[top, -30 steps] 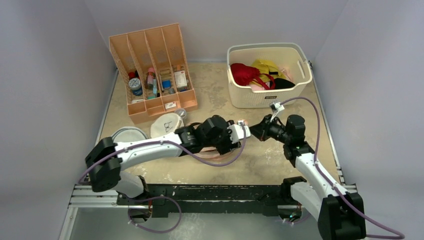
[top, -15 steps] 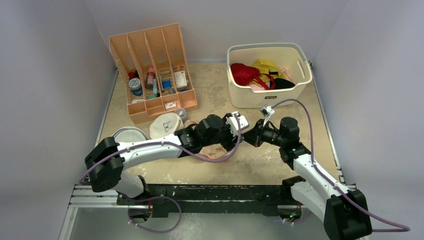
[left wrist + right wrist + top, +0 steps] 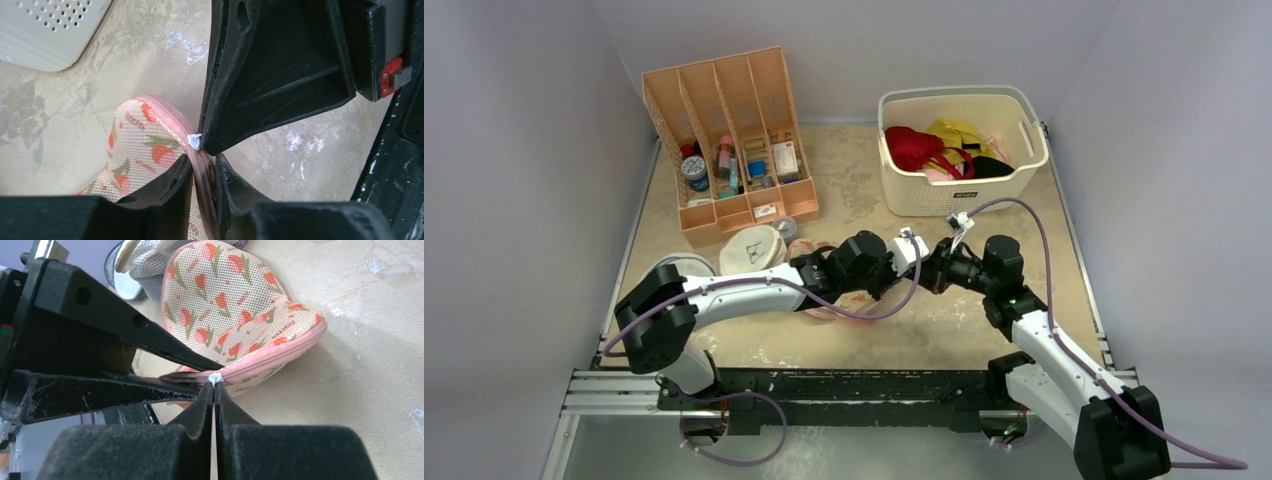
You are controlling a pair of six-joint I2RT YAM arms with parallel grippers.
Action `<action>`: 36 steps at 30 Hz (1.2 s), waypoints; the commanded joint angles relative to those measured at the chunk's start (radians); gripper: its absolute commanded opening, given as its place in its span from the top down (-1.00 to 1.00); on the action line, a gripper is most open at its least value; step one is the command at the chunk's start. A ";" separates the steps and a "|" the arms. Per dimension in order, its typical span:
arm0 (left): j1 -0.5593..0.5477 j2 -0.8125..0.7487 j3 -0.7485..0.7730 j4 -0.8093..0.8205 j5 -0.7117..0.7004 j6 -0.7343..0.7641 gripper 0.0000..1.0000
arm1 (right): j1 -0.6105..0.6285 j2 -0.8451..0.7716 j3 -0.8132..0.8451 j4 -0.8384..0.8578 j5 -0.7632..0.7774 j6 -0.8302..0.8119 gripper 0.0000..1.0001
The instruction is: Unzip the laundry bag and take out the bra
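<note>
The laundry bag (image 3: 230, 305), a cream-peach case with a red-orange flower print and a pink zip rim, lies mid-table (image 3: 839, 303), partly under my left arm. My left gripper (image 3: 203, 165) is shut on its pink zip rim (image 3: 200, 172), at the end of the bag that faces my right arm. My right gripper (image 3: 215, 387) is shut on the small white zip pull (image 3: 215, 378), right beside the left fingers (image 3: 150, 352). In the top view both grippers meet, left (image 3: 902, 260) and right (image 3: 929, 270). The zip looks closed. The bra is hidden.
A cream basket (image 3: 1024, 165) with red, yellow and dark garments stands at the back right. A peach organizer (image 3: 724, 215) with bottles stands at the back left. A round white mesh bag with a glasses drawing (image 3: 754, 250) and a mesh disc (image 3: 667, 268) lie left of the bag.
My right gripper has moved left and met my left gripper at the bag's end. My left arm has shifted slightly, and more of the bag shows beneath it.
</note>
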 commanded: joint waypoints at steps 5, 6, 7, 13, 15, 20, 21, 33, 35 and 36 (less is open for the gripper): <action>0.004 -0.077 0.038 -0.041 -0.081 0.111 0.95 | 0.005 -0.017 0.054 -0.043 0.047 -0.019 1.00; 0.003 -0.089 0.035 -0.046 -0.081 0.126 0.98 | 0.004 -0.014 0.058 -0.047 0.059 -0.008 1.00; 0.004 -0.103 0.030 -0.048 -0.082 0.139 1.00 | 0.005 -0.009 0.061 -0.041 0.079 -0.003 1.00; 0.004 -0.168 0.004 -0.049 -0.105 0.192 1.00 | -0.009 0.057 0.117 -0.096 0.134 -0.064 1.00; 0.003 -0.178 0.004 -0.051 -0.115 0.198 1.00 | -0.034 0.071 0.115 -0.088 0.130 -0.067 1.00; 0.003 -0.210 -0.002 -0.055 -0.106 0.212 1.00 | -0.076 0.096 0.093 -0.022 0.110 -0.059 1.00; 0.004 -0.219 -0.005 -0.054 -0.098 0.216 1.00 | -0.078 0.108 0.094 -0.015 0.116 -0.062 1.00; 0.003 -0.290 -0.045 -0.003 0.011 0.223 1.00 | -0.081 0.309 0.081 0.120 0.159 -0.075 1.00; 0.003 -0.284 -0.044 -0.002 0.019 0.218 1.00 | -0.081 0.318 0.085 0.117 0.173 -0.074 1.00; 0.002 -0.282 -0.043 -0.002 0.025 0.216 1.00 | -0.081 0.320 0.087 0.115 0.177 -0.073 1.00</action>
